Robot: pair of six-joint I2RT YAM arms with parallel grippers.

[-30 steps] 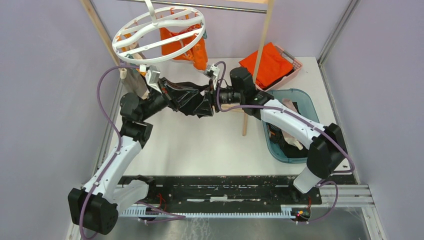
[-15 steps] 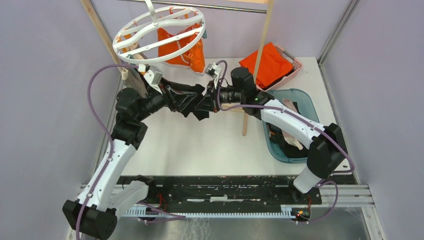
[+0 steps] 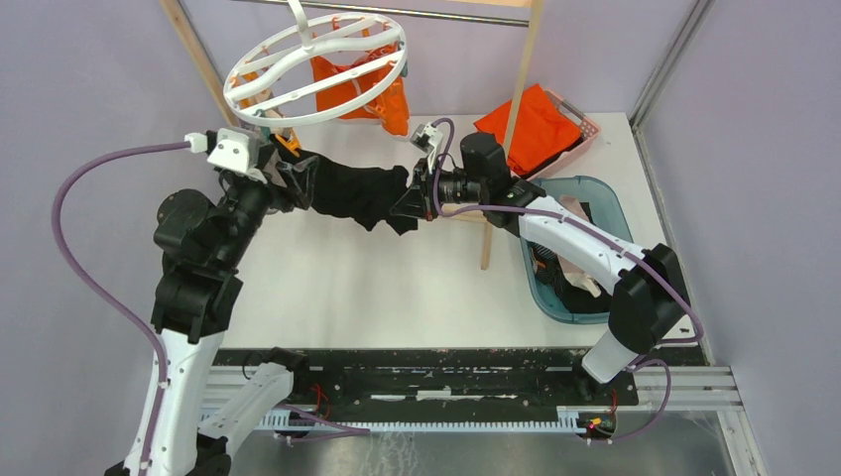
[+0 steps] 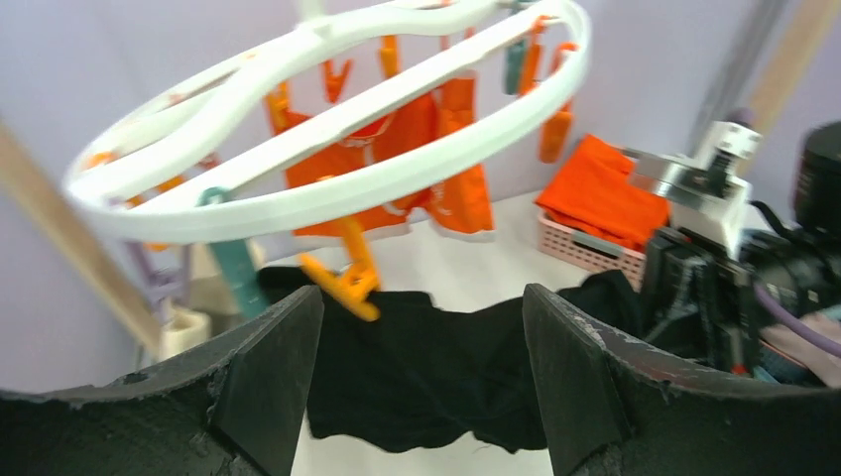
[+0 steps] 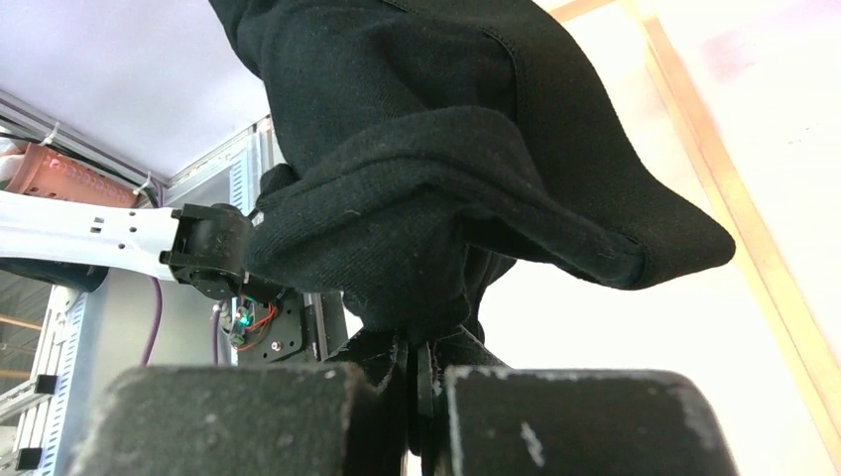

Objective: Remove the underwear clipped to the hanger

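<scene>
The white ring hanger [image 3: 315,69] hangs at the back left, with the orange underwear [image 3: 359,84] clipped under it. The black underwear [image 3: 355,196] stretches sideways below the ring. My right gripper [image 3: 409,203] is shut on its right end, and the cloth bunches over the closed jaws [image 5: 421,369]. An orange peg [image 4: 347,283] meets its top left corner. My left gripper [image 4: 421,372] is open just in front of the black underwear [image 4: 426,362], with nothing between the fingers. In the top view the left gripper [image 3: 298,180] sits at the cloth's left end. A beige piece [image 4: 186,327] shows under the ring at the left.
A pink basket [image 3: 585,127] with a folded orange cloth [image 3: 536,124] stands at the back right. In front of it is a teal bin [image 3: 607,208] holding clothes. A wooden post [image 3: 511,129] rises beside my right arm, and another [image 3: 203,69] stands at the left.
My left gripper has opened, let go of the black underwear and swung up and to the left. My right gripper has shut on the cloth's right end and holds it stretched.
</scene>
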